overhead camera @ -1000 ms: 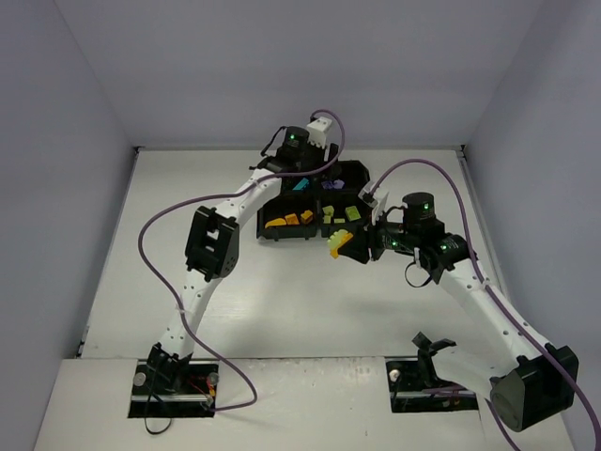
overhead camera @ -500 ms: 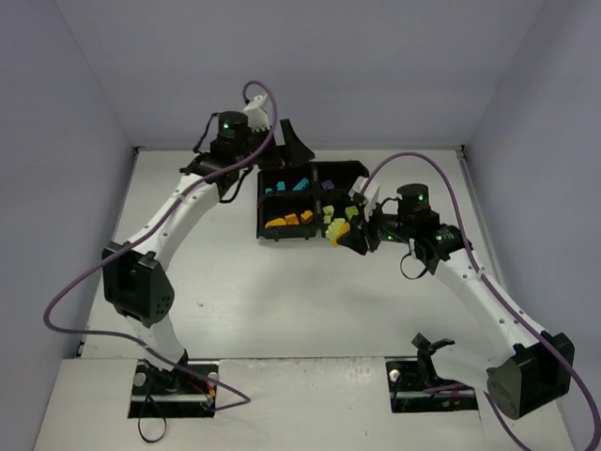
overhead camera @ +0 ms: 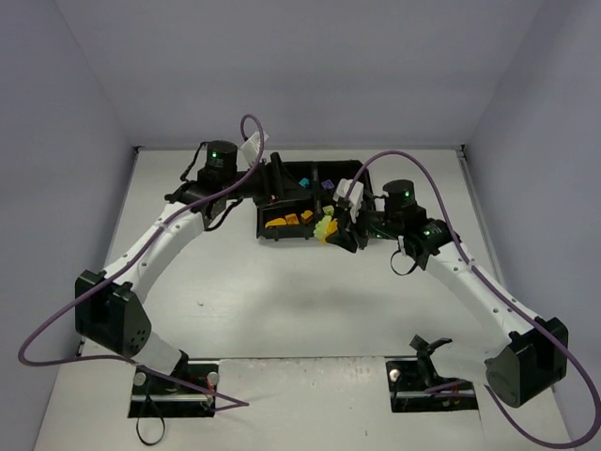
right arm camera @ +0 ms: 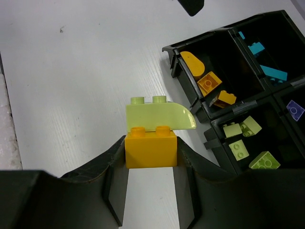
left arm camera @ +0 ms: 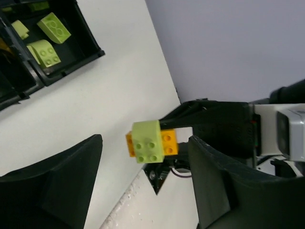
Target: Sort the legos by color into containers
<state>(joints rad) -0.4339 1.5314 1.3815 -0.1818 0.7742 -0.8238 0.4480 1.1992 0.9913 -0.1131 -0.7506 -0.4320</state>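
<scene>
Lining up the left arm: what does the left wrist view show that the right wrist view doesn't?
Left wrist only: the left gripper, open, its fingers either side of the stacked pair, not touching. Right wrist only: sorted orange legos, cyan legos and a purple lego in their compartments. Both: the lime brick stacked on the orange brick, which the right gripper clamps, and the lime compartment.

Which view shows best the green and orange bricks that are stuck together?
The right wrist view: the lime green brick sits on the orange brick, which the right gripper clamps. The left wrist view shows the pair smaller, from another side. The top view shows the pair only as a small patch.
</scene>
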